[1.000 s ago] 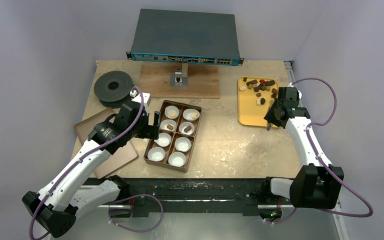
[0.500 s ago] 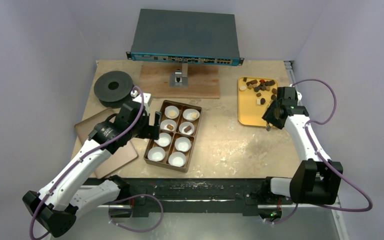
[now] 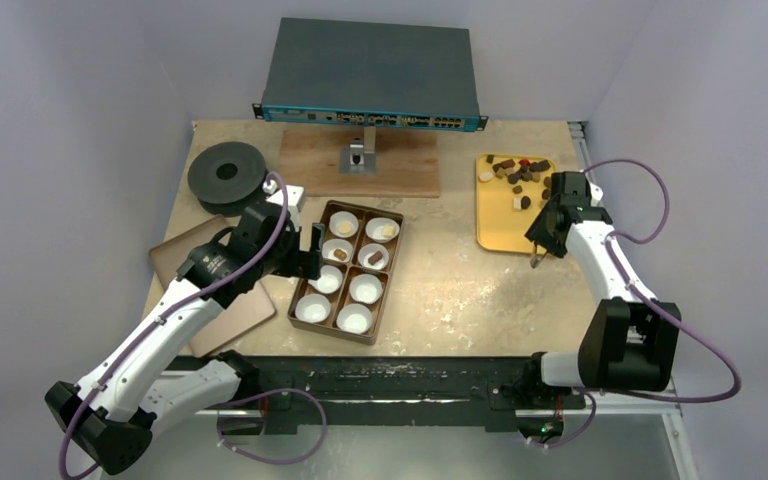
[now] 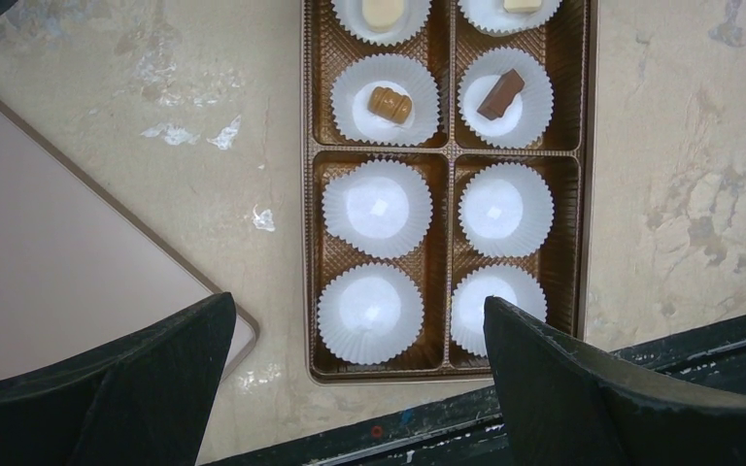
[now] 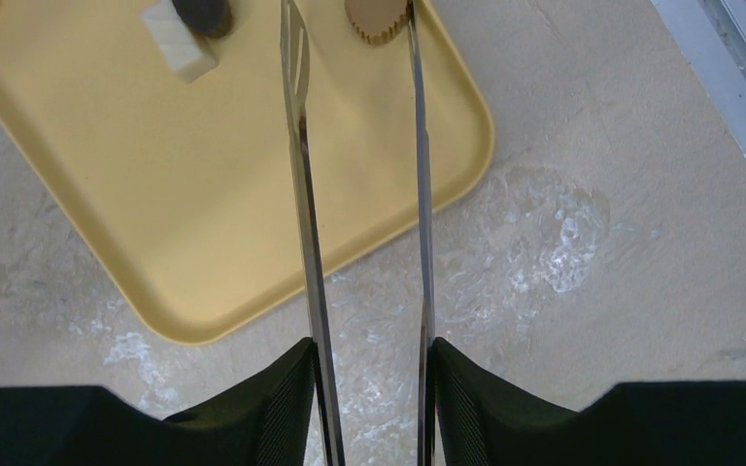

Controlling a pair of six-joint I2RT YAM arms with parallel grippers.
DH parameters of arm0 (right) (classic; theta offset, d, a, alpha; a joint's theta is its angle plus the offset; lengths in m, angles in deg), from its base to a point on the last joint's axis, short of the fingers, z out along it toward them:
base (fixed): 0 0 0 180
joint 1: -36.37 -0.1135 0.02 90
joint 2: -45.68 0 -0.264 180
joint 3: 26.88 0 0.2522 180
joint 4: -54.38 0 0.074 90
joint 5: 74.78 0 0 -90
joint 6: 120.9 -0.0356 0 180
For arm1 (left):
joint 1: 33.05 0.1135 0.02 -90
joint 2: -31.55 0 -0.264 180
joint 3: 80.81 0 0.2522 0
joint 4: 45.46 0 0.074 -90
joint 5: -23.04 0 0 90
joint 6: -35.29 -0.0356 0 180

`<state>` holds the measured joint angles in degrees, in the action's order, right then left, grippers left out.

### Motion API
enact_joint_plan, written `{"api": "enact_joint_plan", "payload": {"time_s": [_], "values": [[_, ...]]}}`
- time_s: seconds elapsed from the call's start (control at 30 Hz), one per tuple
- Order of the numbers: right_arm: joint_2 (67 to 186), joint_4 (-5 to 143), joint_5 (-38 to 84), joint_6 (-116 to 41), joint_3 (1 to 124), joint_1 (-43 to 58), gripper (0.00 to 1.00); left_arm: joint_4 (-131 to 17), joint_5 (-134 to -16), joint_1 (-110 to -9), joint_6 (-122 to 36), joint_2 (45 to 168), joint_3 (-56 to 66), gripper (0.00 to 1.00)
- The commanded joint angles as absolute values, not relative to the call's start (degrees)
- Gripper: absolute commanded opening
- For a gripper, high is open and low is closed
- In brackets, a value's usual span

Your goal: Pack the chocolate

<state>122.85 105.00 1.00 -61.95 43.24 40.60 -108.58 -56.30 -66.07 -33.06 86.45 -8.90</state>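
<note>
My left pincer (image 4: 357, 320) hangs spread wide over the brown eight-compartment box (image 4: 452, 155) near the counter's (image 3: 440, 280) front edge. Four chocolates (image 4: 390, 101) sit in its far white paper cups (image 4: 377, 208). My right pincer (image 5: 371, 354) clamps thin metal tongs (image 5: 298, 194) – blades apart, a tan ridged chocolate (image 5: 377, 19) showing between them – over the yellow plastic tray (image 5: 204, 223) by the far right corner.

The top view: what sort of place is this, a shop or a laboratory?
Probably a laboratory test bench: a worn table boxed in by plain walls, a network switch at the back, a black spool.
</note>
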Motion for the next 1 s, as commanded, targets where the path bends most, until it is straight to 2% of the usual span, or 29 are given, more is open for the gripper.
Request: {"api": "enact_joint_plan", "payload": {"time_s": [0.0,0.6,0.77,0.97], "values": [[123.99,102.31,0.00,-62.17,46.49,41.13,0.47,-106.37,-56.76,-65.76,-33.71,86.04,-9.39,1.00],[125.28,102.18,-0.49,-59.61,46.92,41.12,0.34,-106.51,-56.23,-65.82,-33.62,85.79,-9.44,1.00],[123.26,103.58,1.33,-58.73,47.55,41.11,0.29,-106.54,-56.06,-65.75,-33.62,85.76,-9.46,1.00],[119.96,105.66,2.77,-57.59,47.59,40.61,0.28,-106.55,-55.99,-65.77,-33.53,85.86,-9.45,1.00]]}}
